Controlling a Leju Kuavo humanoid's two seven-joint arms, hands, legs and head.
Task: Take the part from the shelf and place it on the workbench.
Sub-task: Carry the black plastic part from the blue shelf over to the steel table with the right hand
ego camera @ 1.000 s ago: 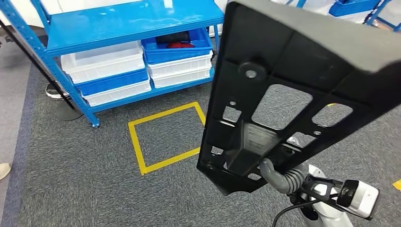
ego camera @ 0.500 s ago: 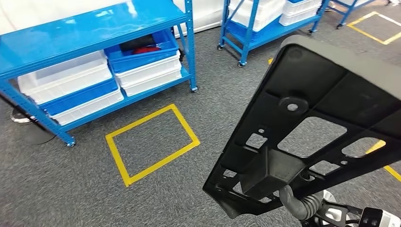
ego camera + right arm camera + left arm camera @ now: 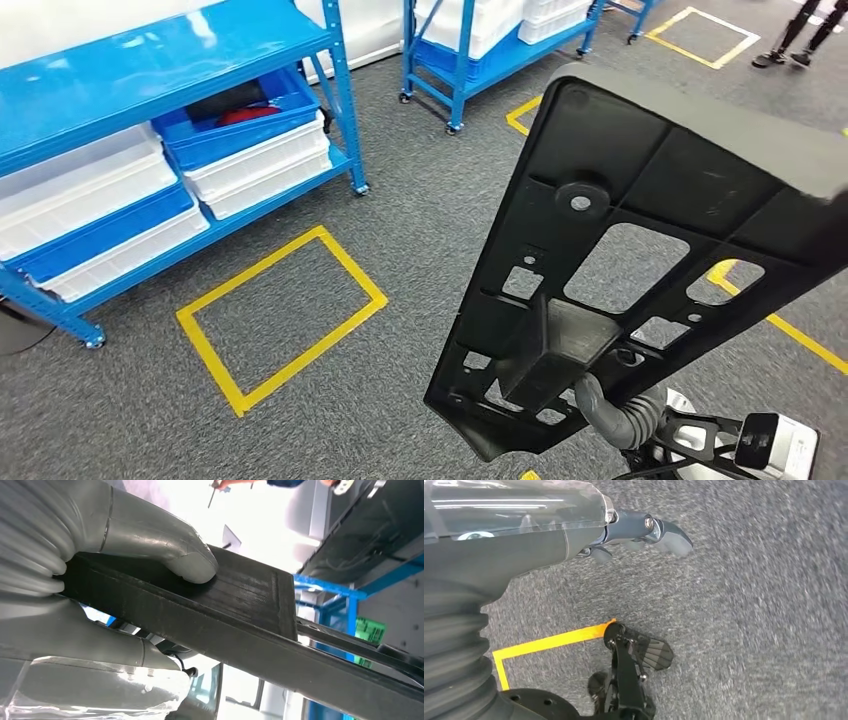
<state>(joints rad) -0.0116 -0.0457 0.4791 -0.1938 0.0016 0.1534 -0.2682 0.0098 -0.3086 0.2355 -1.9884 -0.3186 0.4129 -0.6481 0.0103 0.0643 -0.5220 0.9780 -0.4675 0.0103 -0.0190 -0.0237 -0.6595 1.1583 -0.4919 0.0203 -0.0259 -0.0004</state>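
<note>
The part is a long black plastic panel with several cut-outs and a ribbed back, held up in front of the head camera. My right hand grips its lower end from underneath; in the right wrist view the thumb presses on the part's black edge. My left hand hangs over the grey carpet, fingers loosely curled and holding nothing. The blue shelf stands at the left.
White and blue bins sit on the shelf's lower level. A second blue rack stands behind it. Yellow tape squares mark the grey carpet. A person's legs show at the far top right.
The whole scene has slid to the left and down, so the camera has turned right. The shelf is further left and a second rack has come into view. The part stays in my right hand.
</note>
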